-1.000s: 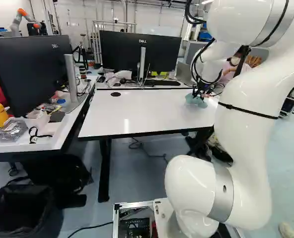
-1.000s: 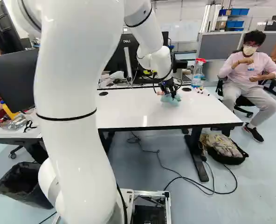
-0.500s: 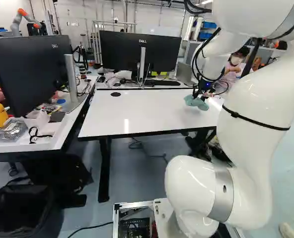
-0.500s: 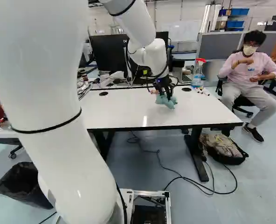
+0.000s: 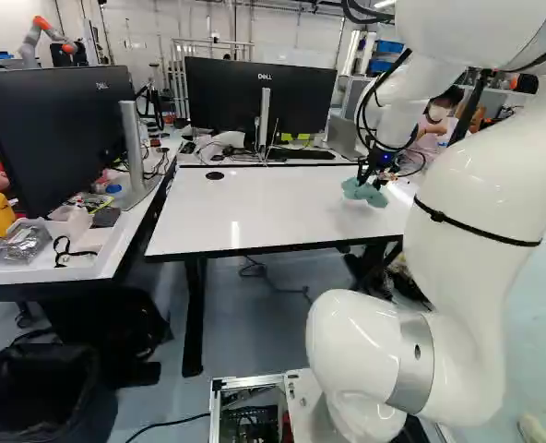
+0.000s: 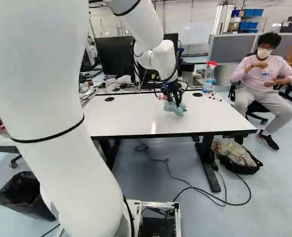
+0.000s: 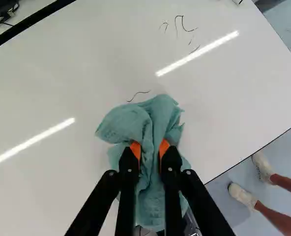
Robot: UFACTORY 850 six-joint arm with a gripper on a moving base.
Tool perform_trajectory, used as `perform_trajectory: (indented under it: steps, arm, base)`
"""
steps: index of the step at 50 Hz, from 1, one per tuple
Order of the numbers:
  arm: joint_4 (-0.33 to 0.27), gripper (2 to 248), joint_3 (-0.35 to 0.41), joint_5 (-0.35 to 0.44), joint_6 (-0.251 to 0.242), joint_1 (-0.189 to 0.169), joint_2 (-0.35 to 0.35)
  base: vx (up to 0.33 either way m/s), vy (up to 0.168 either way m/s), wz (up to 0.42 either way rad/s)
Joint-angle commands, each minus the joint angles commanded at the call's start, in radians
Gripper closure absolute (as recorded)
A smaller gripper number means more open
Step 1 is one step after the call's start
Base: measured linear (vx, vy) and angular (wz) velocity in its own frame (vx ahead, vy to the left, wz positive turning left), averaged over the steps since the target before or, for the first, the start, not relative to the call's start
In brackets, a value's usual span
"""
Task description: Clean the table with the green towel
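- You've got a monitor (image 5: 255, 97) behind the counter (image 5: 255, 217) in the left base view; don't let a long sweep that way run the wrist into its stand or cables (image 5: 273, 152).
- Cable grommet (image 5: 215, 175) sits near the far edge. Go over it flat, or a fold may snag.
- Green towel (image 6: 174, 108) is in the gripper (image 7: 149, 147), over the right part of the counter. Your fingers (image 7: 170, 164) are clenched on it, orange pads biting from both sides. Can't tell how hard it'll bear on the counter.
- The towel's bunched, so the contact patch will probably be lumpy. Press lightly, let cloth take the load, keep fingertips off the surface.
- Short dark stroke (image 7: 138, 92) lies just ahead of the towel; more dark strokes (image 7: 183, 26) lie farther ahead. Looks like you're holding the towel still just above the counter: I'd take the near one first, then overlap passes out to the rest.
- Second grommet (image 6: 197, 94), markers (image 6: 214, 97) and spray bottle (image 6: 209, 76) are right of the towel in the right base view. Stop short or you'll roll the markers and knock the bottle.
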Motion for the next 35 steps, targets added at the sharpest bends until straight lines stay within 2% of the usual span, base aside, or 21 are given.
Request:
perform_trajectory:
  steps: [13, 35]
  arm:
    - [0.0, 191, -0.01, 0.016, 0.0, 0.003, -0.009]
    - [0.0, 191, -0.095, 0.141, 0.0, 0.041, -0.084]
  base:
    - [0.0, 0.0, 0.0]
    - [0.0, 0.0, 0.0]
